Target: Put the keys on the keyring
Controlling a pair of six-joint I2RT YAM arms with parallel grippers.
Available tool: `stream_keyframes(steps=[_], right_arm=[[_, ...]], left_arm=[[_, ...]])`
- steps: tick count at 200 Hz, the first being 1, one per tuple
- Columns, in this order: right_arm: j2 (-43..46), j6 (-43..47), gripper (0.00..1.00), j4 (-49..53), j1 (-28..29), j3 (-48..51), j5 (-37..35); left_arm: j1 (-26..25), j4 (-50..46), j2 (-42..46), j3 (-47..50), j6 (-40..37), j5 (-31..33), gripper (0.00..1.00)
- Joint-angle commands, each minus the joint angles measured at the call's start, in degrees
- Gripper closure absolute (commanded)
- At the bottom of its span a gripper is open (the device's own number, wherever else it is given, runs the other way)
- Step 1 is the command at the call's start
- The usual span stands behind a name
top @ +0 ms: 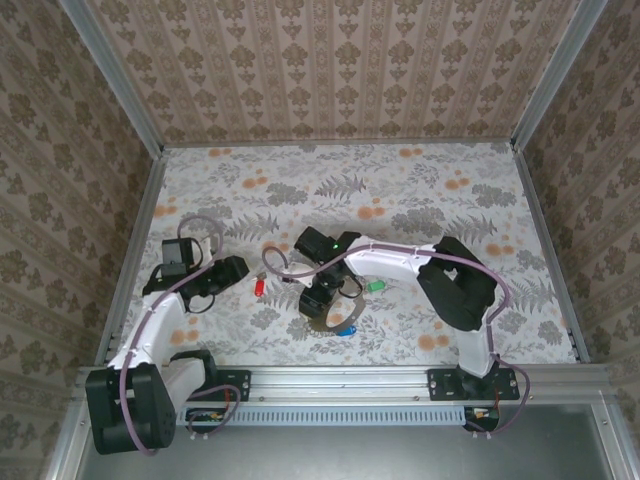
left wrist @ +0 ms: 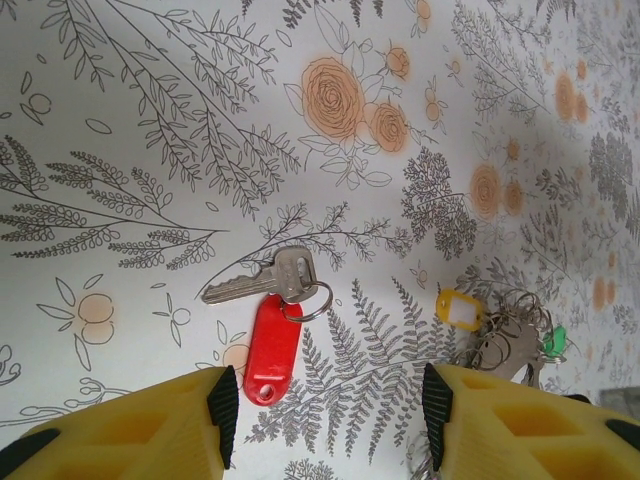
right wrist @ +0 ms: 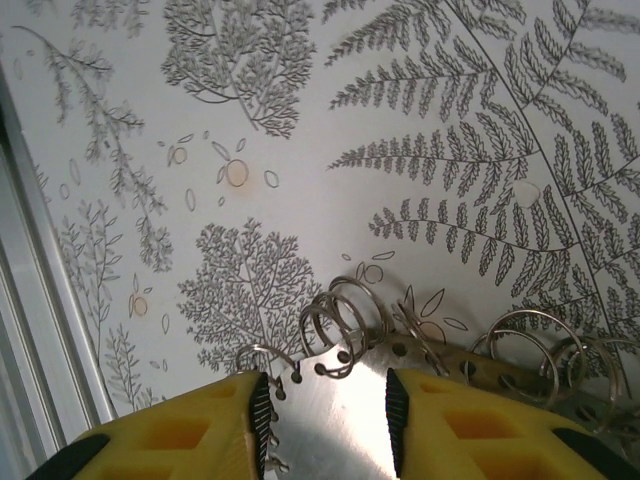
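Closing well means centring first: the left gripper [left wrist: 330,400] has wide jaws, the red key [left wrist: 270,322] lying just ahead, off-centre between the fingers. The right gripper [right wrist: 328,405], jaws narrow, is open over the keyring [right wrist: 322,330], loops just beyond the tips.

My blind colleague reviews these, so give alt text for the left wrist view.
A silver key with a red tag lies on the flowered table just ahead of the open left gripper. A yellow tag and tangled rings lie to its right.
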State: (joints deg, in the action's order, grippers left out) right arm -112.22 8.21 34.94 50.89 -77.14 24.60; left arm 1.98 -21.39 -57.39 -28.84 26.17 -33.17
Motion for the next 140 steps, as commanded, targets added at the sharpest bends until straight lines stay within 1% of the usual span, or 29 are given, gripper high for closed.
stream_keyframes(steps=[1, 59, 88, 128, 140], right_arm=[[-1.72, -7.11, 0.61, 2.38, 0.43, -1.27, -0.01], [-4.88, -7.86, 0.61, 5.53, 0.69, -3.71, 0.8], [-5.31, -8.05, 0.62, 5.93, 0.82, -3.93, 0.0], [-4.94, -6.63, 0.69, 7.04, 1.57, -4.36, 2.15], [-4.26, -6.22, 0.7, 6.86, 1.68, -4.0, 2.78]], left_arm=[[0.31, 0.11, 0.65, 0.82, 1.06, -0.56, 0.46], [0.3, 0.85, 0.9, 1.17, 1.16, -1.22, 0.46], [0.28, 1.21, 1.06, 1.49, 1.16, -1.42, 0.46], [0.14, 1.34, 1.2, 1.51, 1.09, -1.64, 0.47], [0.21, 1.24, 1.22, 1.51, 1.08, -1.67, 0.47]])
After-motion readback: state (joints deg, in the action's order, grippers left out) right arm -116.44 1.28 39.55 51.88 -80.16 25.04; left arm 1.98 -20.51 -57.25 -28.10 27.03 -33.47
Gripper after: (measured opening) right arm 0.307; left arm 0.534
